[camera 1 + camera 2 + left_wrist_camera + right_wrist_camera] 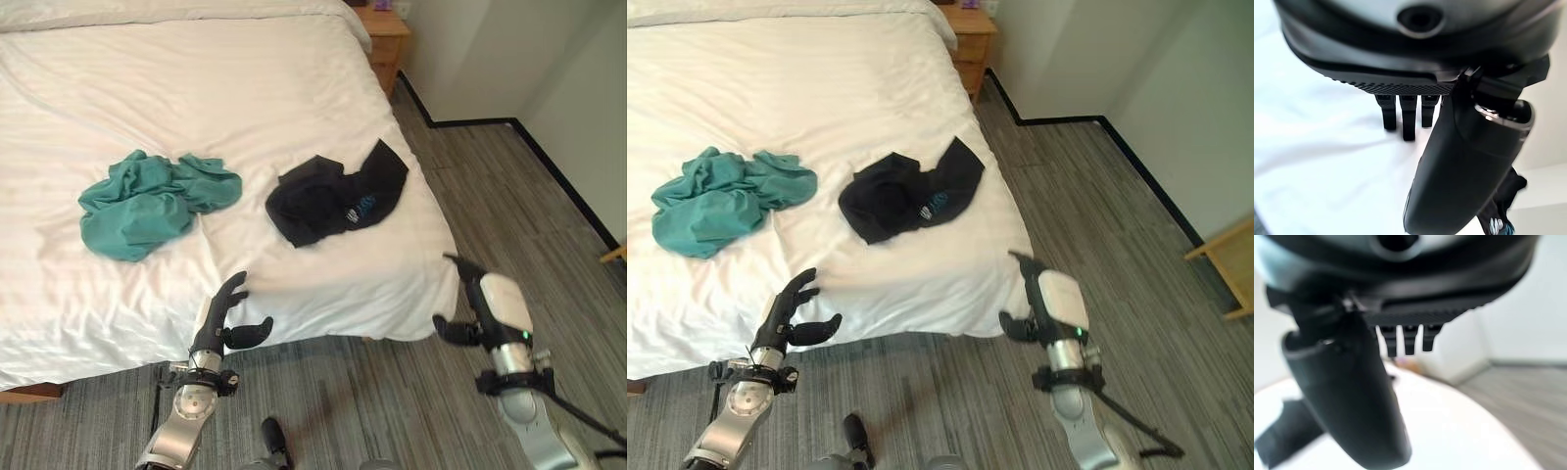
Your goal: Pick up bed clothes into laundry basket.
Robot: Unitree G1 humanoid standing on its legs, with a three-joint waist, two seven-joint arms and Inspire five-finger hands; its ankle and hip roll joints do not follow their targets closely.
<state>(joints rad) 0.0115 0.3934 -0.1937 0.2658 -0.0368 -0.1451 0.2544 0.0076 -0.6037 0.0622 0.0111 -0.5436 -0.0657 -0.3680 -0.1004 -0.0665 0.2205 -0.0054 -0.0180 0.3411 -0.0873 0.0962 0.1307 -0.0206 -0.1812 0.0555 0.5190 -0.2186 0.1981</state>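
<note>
A crumpled teal garment [152,201] lies on the white bed [196,88], left of centre. A black garment [338,194] with a small blue print lies to its right, near the bed's right edge. My left hand [223,315] reaches up at the bed's front edge with straight fingers over the sheet, holding nothing. My right hand [490,304] hovers beside the bed's front right corner, fingers straight, thumb out, empty. In the right wrist view the black garment [1283,431] shows past the thumb.
A wooden nightstand [384,34] stands at the bed's far right corner. Grey striped carpet [509,206] runs along the bed's right side to a white wall with a black skirting. A wooden furniture corner [1229,264] juts in at the far right.
</note>
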